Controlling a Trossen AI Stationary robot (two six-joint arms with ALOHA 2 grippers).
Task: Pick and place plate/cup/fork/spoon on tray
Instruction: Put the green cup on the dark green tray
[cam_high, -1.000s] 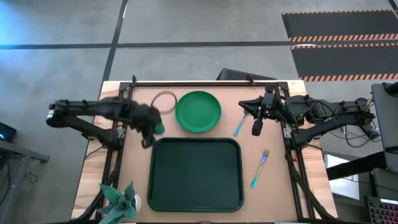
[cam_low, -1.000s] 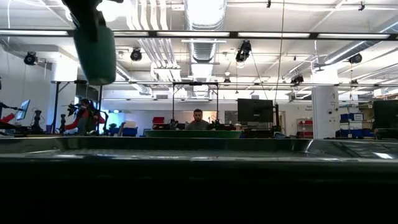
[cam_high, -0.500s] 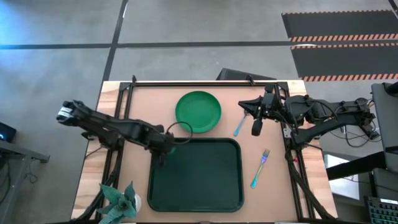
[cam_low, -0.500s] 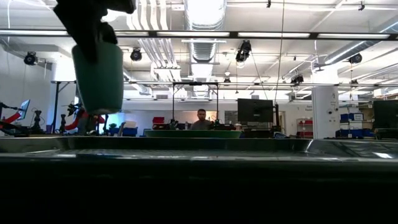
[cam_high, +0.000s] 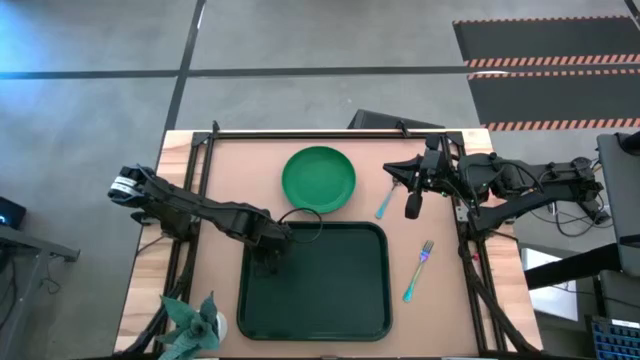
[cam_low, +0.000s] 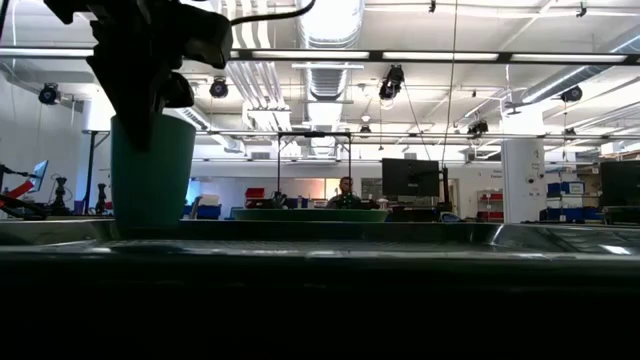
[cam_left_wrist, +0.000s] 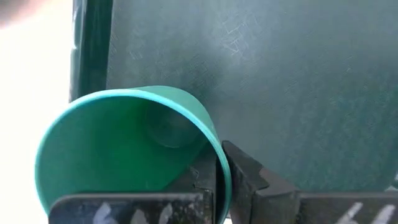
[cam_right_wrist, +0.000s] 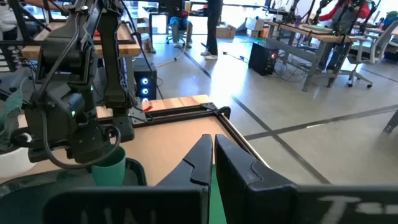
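Behind the table you had a big open workshop with ceiling ducts, monitors and a person way off in the back, and the tabletop itself was plain light wood. Your left gripper (cam_high: 268, 243) was clamped tight on the wall of the cup (cam_low: 152, 175), holding it upright over the far-left corner of the tray (cam_high: 330, 300); from the low view the cup's base looked right down at the tray floor, though I couldn't tell if it was actually touching. So I'd call the cup nearly placed but not let go of. Everything else was left to do: the plate (cam_high: 318, 179) sat on the table just beyond the tray, the spoon (cam_high: 385, 203) lay to the right of the plate, and the fork (cam_high: 418, 269) lay off the tray's right edge. Your right gripper (cam_high: 411, 206) was parked above the table next to the spoon, fingers closed on nothing. No brands or writing I could read anywhere, just unreadable smudges of markings on the gripper bodies.
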